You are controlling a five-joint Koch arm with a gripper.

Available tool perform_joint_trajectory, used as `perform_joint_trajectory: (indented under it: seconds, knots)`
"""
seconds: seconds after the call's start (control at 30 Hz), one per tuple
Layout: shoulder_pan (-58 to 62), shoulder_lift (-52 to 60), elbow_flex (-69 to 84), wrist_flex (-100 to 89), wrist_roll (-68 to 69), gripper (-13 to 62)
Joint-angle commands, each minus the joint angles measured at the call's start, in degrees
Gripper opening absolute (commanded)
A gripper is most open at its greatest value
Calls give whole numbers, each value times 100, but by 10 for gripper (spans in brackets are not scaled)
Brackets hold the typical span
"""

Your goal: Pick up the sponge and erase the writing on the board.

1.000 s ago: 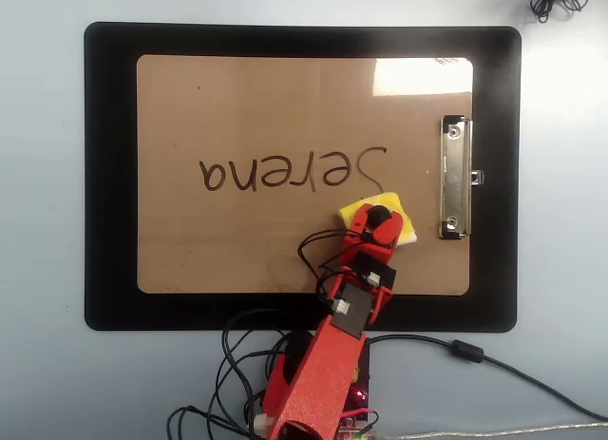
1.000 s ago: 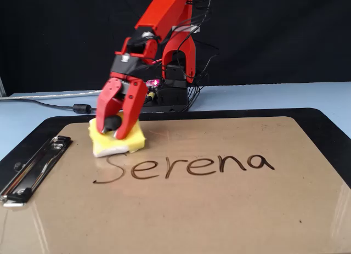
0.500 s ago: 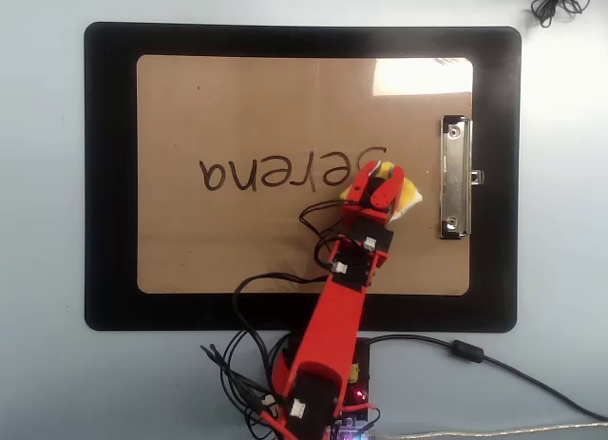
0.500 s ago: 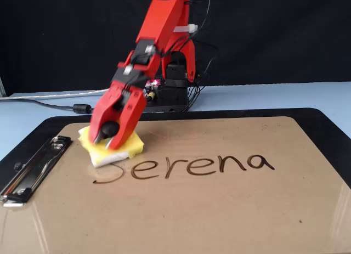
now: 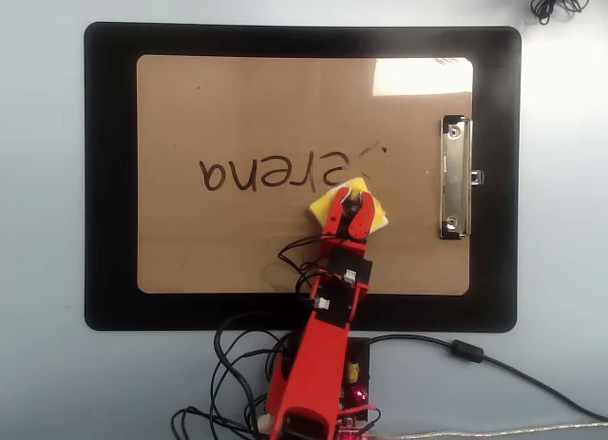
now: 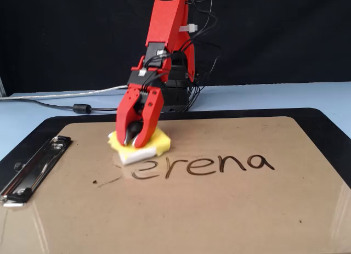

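Overhead view, left to right: black mat on a pale blue table, the board lying on the mat. The writing reads upside down as "erena"; at its right end only a faint stroke of the first letter shows, near the clip. The sponge sits flat on the board, just below and touching the right end of the writing. The gripper stands over it, red jaws closed down on the sponge's centre knob, yellow showing on both sides. Red arm runs down to the bottom edge among black cables. Silver clip at the board's right short edge, apart from the sponge. Fixed view: clip at left, sponge pressed on the board, gripper clamped on it, word to its right.
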Motion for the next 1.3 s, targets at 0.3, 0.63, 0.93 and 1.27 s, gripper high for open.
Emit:
perform_joint_trajectory:
  seconds: [0.3, 0.63, 0.93, 1.27]
  knots:
    - [334, -2241, -2180, -835, -281, -80]
    - [1028, -1564, 290, -3340, -835, -80]
    - [352, -3920, -2672, -3674, -1020, -80]
    - [325, -747, 1107, -3674, -1020, -80]
